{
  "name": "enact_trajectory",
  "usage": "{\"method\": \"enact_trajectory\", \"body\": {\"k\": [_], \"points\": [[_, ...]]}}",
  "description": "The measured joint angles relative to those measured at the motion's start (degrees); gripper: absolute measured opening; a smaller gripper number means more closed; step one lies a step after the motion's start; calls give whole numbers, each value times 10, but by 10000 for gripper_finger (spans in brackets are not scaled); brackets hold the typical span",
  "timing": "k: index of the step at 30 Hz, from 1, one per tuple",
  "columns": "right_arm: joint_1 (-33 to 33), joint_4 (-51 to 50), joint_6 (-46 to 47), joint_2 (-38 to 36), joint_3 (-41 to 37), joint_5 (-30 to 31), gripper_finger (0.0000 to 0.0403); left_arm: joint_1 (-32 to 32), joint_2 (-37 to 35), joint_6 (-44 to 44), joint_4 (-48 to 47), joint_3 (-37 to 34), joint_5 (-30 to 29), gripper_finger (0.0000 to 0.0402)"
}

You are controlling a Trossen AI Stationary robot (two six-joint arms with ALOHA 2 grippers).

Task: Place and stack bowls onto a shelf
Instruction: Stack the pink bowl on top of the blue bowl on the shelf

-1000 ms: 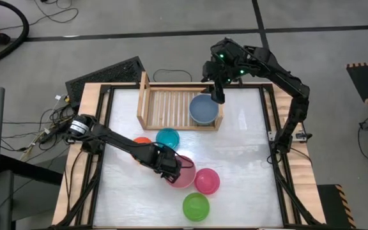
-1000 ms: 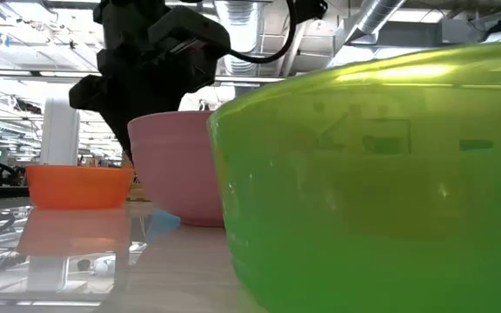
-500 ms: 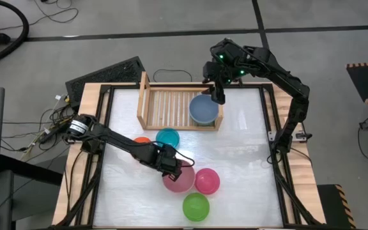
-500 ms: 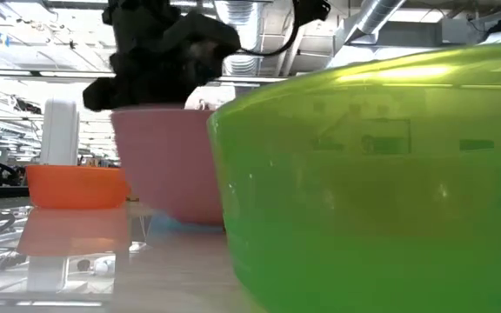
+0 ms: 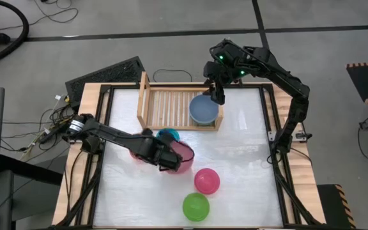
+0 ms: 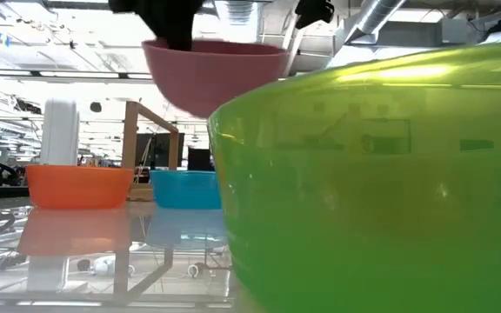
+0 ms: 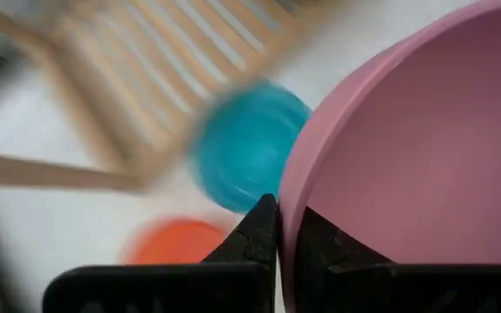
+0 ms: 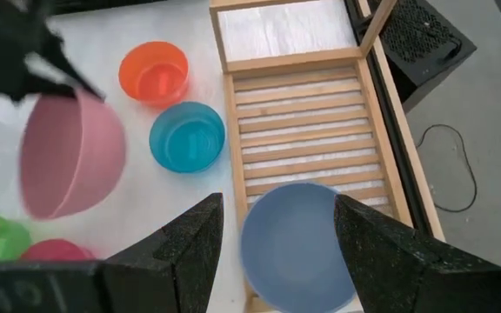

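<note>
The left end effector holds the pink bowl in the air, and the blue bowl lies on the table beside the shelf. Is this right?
Not quite: the blue bowl lies in the shelf, as the high view shows. The left end effector does hold the pink bowl in the air.

1. Held in the dark left gripper (image 7: 278,228): a plain pink bowl (image 5: 183,156), matte, paler at the rim.
2. Sat in the light wooden shelf (image 5: 168,105) with pale slats: a plain blue bowl (image 5: 204,109), soft greyish blue.
3. Rested on the glossy white table (image 5: 248,153): a teal bowl (image 8: 187,136), a red-orange bowl (image 8: 153,72), a magenta bowl (image 5: 206,181) and a lime green bowl (image 5: 195,206), all unpatterned.
4. Looked translucent yellow-green up close in the low view, that lime green bowl.
5. Hung above the blue bowl: the black right gripper (image 5: 216,96), with small green lights on its arm.
6. Framed the white tabletop: pale wood edging and black rails.
</note>
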Motion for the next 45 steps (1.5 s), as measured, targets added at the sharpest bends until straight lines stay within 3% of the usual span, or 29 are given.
{"method": "enact_trajectory", "body": {"k": [4,11,18,22,28,34,45], "points": [[19,13,2,0,0,15,244,8,-1,-29,-111,54,-104,0],[66,54,-4,0,0,114,244,43,-52,-16,-112,55,-230,0],[106,105,9,0,0,197,244,76,-108,52,-98,55,-371,0],[126,153,20,0,0,241,244,105,-137,105,-61,55,-413,0],[158,221,26,0,0,323,244,166,-176,291,75,55,-384,0],[183,259,31,0,0,397,244,232,-189,553,289,54,-223,0],[190,260,113,1,0,527,244,279,-183,714,412,54,-166,0]]}}
